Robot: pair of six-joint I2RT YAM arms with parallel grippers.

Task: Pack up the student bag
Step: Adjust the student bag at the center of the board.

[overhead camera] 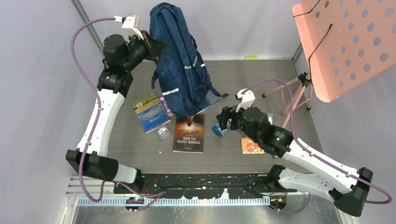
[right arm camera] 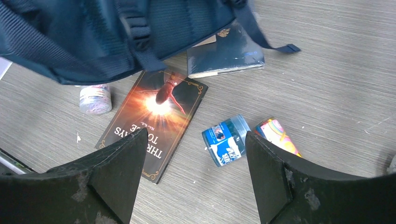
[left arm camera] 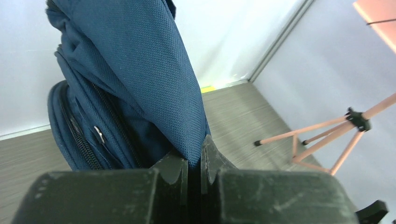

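The navy blue fabric backpack (overhead camera: 180, 60) carried pale grey reflective stripes. The grey worktop (overhead camera: 280, 79) showed a fine wood-grain pattern. The flat black paperback book (overhead camera: 189, 133) bore an orange-white glow, a thin gold border and gold lettering. The flat multicoloured book (overhead camera: 150, 112) had green, blue and yellow bands. The small round blue jar (right arm camera: 226, 140) wore a blue and white label, and the little striped tube (right arm camera: 279, 135) beside it showed rainbow colours. The perforated board (overhead camera: 345, 42) was salmon pink.
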